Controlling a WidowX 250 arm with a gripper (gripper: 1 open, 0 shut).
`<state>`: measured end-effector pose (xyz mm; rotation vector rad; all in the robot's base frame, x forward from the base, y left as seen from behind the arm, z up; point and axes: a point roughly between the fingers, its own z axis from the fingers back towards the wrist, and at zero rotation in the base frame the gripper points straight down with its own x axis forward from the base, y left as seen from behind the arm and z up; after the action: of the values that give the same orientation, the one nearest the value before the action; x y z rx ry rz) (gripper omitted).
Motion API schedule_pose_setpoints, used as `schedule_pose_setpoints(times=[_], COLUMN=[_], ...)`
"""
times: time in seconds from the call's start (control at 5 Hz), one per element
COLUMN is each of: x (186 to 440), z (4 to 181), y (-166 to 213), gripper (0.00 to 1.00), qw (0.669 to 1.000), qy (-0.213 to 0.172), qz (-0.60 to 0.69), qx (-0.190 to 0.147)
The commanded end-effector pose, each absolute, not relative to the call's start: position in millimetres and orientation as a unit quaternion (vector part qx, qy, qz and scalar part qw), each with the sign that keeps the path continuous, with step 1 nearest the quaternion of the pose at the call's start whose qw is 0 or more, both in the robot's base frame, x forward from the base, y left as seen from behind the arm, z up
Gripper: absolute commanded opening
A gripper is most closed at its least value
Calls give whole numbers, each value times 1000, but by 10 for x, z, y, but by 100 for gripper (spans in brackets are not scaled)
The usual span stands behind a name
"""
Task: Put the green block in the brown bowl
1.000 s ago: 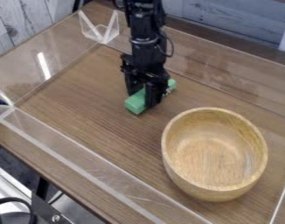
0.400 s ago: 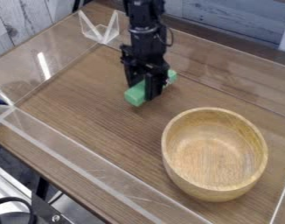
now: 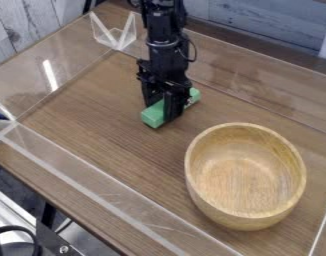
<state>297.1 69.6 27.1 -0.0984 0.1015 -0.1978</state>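
At the far left, a small part of a wall of vertical boards (image 3: pixel 11 30) is seen. At the near left corner, black cables (image 3: pixel 19 240) are partly shown, cut off by the edge of the view. A clear tape-like strip (image 3: pixel 72 172) is laid diagonally along the left side of the wooden surface (image 3: pixel 106 135). Toward the far side, a transparent, angular object (image 3: pixel 114 32) is placed left of the dark arm. Near the middle, the green block (image 3: pixel 155 114) is seen on or just above the surface, at the fingertips of the end effector (image 3: pixel 155 101); whether it is gripped cannot be told, nor can the spacing of the fingers. To the right and nearer, the brown bowl (image 3: pixel 246 177) is set upright, its interior visible, apart from the block.
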Motion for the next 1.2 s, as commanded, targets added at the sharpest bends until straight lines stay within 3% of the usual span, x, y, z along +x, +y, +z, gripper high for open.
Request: schedule_pose_setpoints(times=[0.0,0.2,0.4,1.0], x=[3088,3092,3108,3095], z=[590,679,660,442], y=[739,720,716,706], gripper=[0,0,0,0], qw=[995,995,995,994], qy=[8,4,4,23], qz=[-95,-95,-96,-104], qx=[-35,-35,-35,-37])
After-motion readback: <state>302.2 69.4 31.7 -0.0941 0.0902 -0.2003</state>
